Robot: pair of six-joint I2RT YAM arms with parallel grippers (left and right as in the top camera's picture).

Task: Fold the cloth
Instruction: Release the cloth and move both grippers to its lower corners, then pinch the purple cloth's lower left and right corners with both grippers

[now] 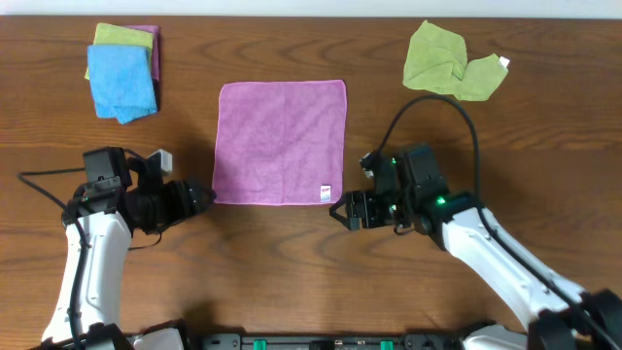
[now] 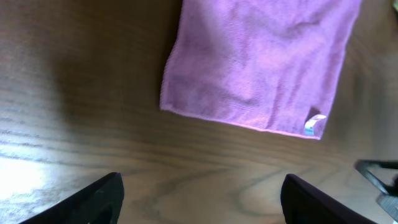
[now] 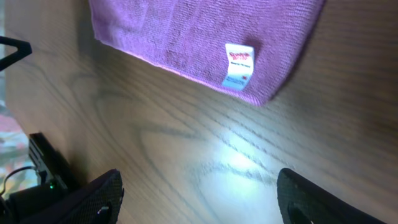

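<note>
The purple cloth [image 1: 280,142] lies flat and square in the middle of the table, its small white tag [image 1: 326,192] at the near right corner. My left gripper [image 1: 204,197] is just off the cloth's near left corner, open and empty. My right gripper [image 1: 340,211] sits just below the near right corner, open with only bare wood between its fingers. The left wrist view has the cloth [image 2: 261,62] ahead of my spread fingers [image 2: 102,200]. In the right wrist view the tag [image 3: 239,66] and cloth corner [image 3: 205,37] lie beyond my fingers [image 3: 305,199].
A stack of blue [image 1: 120,83], green [image 1: 123,37] and purple cloths lies at the far left. A crumpled light-green cloth [image 1: 447,63] lies at the far right. A black cable [image 1: 442,102] loops above the right arm.
</note>
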